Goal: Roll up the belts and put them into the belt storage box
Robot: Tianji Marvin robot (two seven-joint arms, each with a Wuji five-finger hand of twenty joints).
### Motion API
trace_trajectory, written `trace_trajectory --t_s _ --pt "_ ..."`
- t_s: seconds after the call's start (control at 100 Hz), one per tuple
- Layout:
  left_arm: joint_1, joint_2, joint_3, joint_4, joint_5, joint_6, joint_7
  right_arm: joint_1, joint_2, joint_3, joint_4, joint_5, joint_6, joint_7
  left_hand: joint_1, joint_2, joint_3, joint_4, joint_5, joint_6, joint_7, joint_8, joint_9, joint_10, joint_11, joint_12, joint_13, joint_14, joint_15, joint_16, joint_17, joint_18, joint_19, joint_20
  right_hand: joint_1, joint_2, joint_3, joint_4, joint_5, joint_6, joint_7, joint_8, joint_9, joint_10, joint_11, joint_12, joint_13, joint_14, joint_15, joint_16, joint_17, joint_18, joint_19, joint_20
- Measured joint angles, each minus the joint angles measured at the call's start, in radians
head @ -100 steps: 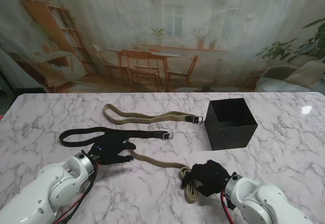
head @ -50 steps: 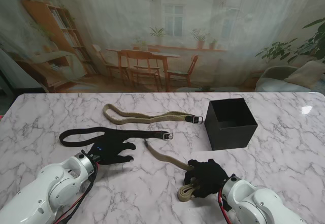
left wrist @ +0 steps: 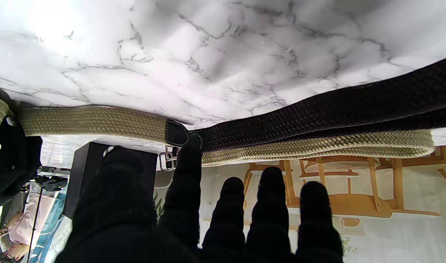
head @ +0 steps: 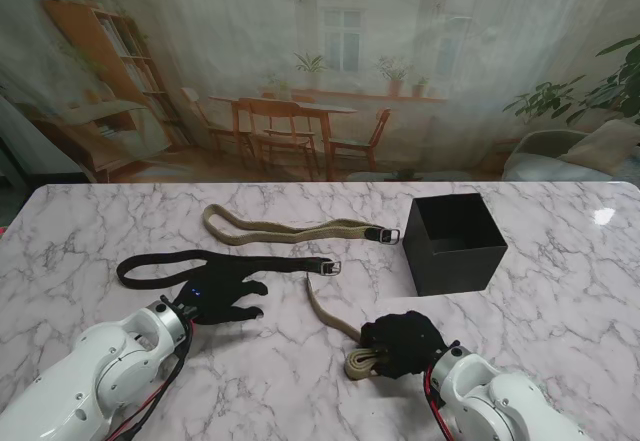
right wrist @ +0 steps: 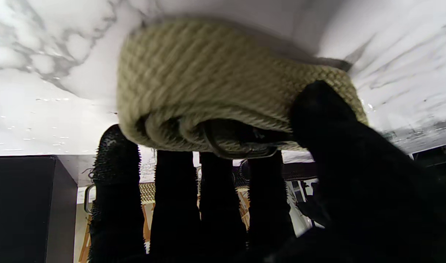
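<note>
Down near me on the white marble table (head: pixel 560 291), the right hand (head: pixel 403 344) in its black glove is closed around a partly rolled, woven khaki fabric belt (head: pixel 362 361); the right wrist view shows the coil (right wrist: pixel 223 91) pressed between thumb and fingers (right wrist: pixel 117 175), a metal buckle tucked inside it. From that hand the loose tail of the same belt runs away from me and to its left, ending just short of the buckle of a black woven belt (head: pixel 215 261).

The left hand (head: pixel 222 296), also gloved in black, hovers a little above the table with fingers spread and holds nothing; its fingertips reach the black belt, which stretches just beyond them. Farther past that hand lies a second khaki woven belt (head: pixel 290 228), folded double, its buckle end pointing toward the square black storage box (head: pixel 455 244). The box stands open beyond the right hand and to its right, well apart from it, with nothing visible inside.
</note>
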Motion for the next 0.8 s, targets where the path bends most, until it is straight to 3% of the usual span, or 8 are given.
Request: trace_trajectory --t_s 0.14,0.23,0.34,0.49,0.55,0.68,0.72,0.8 --pt "-0.002 0.0 0.003 0.001 -0.001 0.0 -0.002 0.008 -0.004 -0.014 0.028 -0.001 -0.007 -0.043 0.0 0.0 0.0 0.0 0.0 0.0 0.0 0.0 0.0 0.0 0.0 0.0 0.0 0.0 0.0 0.0 0.0 0.0 0.0 0.0 -0.002 0.019 -0.037 -0.004 -0.012 0.0 -0.007 0.022 0.145 -0.002 0.034 0.052 0.135 -0.016 0.126 0.095 0.052 -0.04 0.073 0.032" --pt "-0.003 0.0 0.003 0.001 -0.002 0.0 -0.002 0.013 -0.006 -0.018 0.036 -0.002 -0.011 -0.051 0.0 0.0 0.0 0.0 0.0 0.0 0.0 0.0 0.0 0.0 0.0 0.0 0.0 0.0 0.0 0.0 0.0 0.0 -0.001 0.0 -0.002 0.046 -0.038 -0.004 -0.069 -0.008 -0.197 0.048 0.19 0.014 0.058 0.052 0.186 -0.016 0.176 0.116 0.082 -0.055 0.117 0.041" --pt "-0.003 0.0 0.003 0.002 -0.002 0.0 -0.002 0.021 -0.007 -0.029 0.051 -0.001 -0.016 -0.073 0.0 0.0 0.0 0.0 0.0 0.0 0.0 0.0 0.0 0.0 0.0 0.0 0.0 0.0 0.0 0.0 0.0 0.0 -0.011 0.0 -0.003 0.089 -0.036 -0.002 -0.337 -0.163 -0.322 -0.052 0.299 0.085 0.071 0.041 0.301 -0.003 0.301 0.133 0.138 -0.061 0.159 0.043" --pt "-0.003 0.0 0.003 0.002 -0.002 0.0 0.0 0.035 -0.009 -0.047 0.08 -0.027 -0.022 -0.132 0.0 0.0 0.0 0.0 0.0 0.0 0.0 0.0 0.0 0.0 0.0 0.0 0.0 0.0 0.0 0.0 0.0 0.0 -0.011 0.0 -0.013 0.122 -0.024 0.04 -0.395 -0.304 -0.321 -0.087 0.353 0.116 0.078 0.039 0.342 0.005 0.428 0.146 0.225 -0.051 0.201 0.043" --pt "-0.003 0.0 0.003 0.003 -0.002 0.0 0.0 0.037 -0.009 -0.047 0.082 -0.028 -0.025 -0.131 0.0 0.0 0.0 0.0 0.0 0.0 0.0 0.0 0.0 0.0 0.0 0.0 0.0 0.0 0.0 0.0 0.0 0.0 -0.011 0.0 -0.013 0.152 -0.024 0.052 -0.332 -0.327 -0.321 -0.1 0.354 0.128 0.082 0.052 0.351 0.011 0.472 0.145 0.238 -0.039 0.21 0.028" --pt "-0.003 0.0 0.003 0.003 -0.001 0.0 0.001 0.037 -0.011 -0.039 0.079 -0.005 -0.04 -0.105 0.0 0.0 0.0 0.0 0.0 0.0 0.0 0.0 0.0 0.0 0.0 0.0 0.0 0.0 0.0 0.0 0.0 0.0 -0.011 0.0 -0.006 0.191 -0.025 0.053 -0.012 -0.371 -0.246 -0.06 0.354 0.149 0.091 0.078 0.352 0.029 0.468 0.131 0.223 -0.027 0.21 0.013" --pt "-0.003 0.0 0.003 0.003 -0.001 0.0 0.001 0.036 -0.012 -0.037 0.079 0.004 -0.045 -0.103 0.0 0.0 0.0 0.0 0.0 0.0 0.0 0.0 0.0 0.0 0.0 0.0 0.0 0.0 0.0 0.0 0.0 0.0 -0.011 0.0 0.003 0.189 -0.025 0.04 0.071 -0.366 -0.227 -0.147 0.367 0.153 0.091 0.076 0.357 0.033 0.464 0.131 0.222 -0.027 0.209 0.013" --pt "-0.003 0.0 0.003 0.003 -0.001 0.0 0.001 0.035 -0.013 -0.035 0.079 0.006 -0.049 -0.111 0.0 0.0 0.0 0.0 0.0 0.0 0.0 0.0 0.0 0.0 0.0 0.0 0.0 0.0 0.0 0.0 0.0 0.0 -0.011 0.0 0.0 0.142 -0.02 0.023 0.087 -0.302 -0.125 -0.205 0.405 0.153 0.054 0.042 0.378 0.036 0.42 0.124 0.226 -0.039 0.201 0.013"
